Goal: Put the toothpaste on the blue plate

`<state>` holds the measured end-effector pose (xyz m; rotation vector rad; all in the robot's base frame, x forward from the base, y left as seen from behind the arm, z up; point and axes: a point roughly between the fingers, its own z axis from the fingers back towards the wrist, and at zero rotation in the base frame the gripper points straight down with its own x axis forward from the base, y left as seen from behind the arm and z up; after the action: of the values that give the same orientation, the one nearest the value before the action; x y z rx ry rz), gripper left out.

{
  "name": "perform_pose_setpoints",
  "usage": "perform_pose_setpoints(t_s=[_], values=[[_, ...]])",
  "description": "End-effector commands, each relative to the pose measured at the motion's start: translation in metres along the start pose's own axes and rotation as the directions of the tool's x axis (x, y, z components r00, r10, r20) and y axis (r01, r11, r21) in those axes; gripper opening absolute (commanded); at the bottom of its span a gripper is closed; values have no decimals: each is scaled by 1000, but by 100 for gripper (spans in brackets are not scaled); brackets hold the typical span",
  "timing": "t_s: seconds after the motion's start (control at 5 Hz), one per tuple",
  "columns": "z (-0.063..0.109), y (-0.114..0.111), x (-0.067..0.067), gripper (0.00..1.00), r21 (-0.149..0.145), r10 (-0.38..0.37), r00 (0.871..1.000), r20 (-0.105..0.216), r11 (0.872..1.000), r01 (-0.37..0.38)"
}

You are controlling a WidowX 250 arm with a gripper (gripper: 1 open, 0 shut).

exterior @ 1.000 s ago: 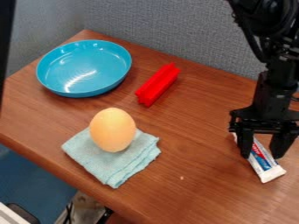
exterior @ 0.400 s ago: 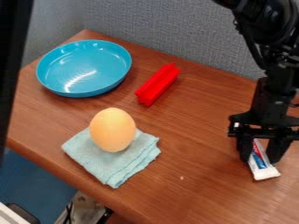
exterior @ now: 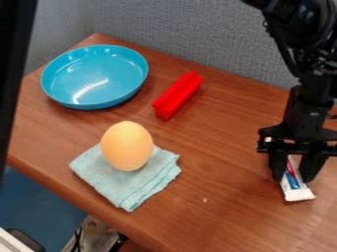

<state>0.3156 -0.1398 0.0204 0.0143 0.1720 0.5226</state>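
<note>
Claw points straight down, fingers closed on the toothpaste lying flat on the table — clamped. Grasp step in hand. Next: lift, carry far left to the blue plate — past the red block.

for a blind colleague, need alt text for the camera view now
A black robot arm's pincer points down over the toothpaste at the right of a wooden table. Across it sit a blue plate, a red block and an egg on a light-blue cloth.
</note>
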Motion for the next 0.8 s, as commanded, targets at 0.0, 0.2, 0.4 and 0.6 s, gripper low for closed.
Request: perform_pose_setpoints(t_s=[0.0,0.2,0.4,0.6], values=[[16,2,5,0,-28,2,1000,25,1000,-1],[17,4,5,0,-26,-2,1000,25,1000,3],[19,5,6,0,-24,-6,1000,25,1000,6],[20,7,6,0,-22,-10,1000,25,1000,11]])
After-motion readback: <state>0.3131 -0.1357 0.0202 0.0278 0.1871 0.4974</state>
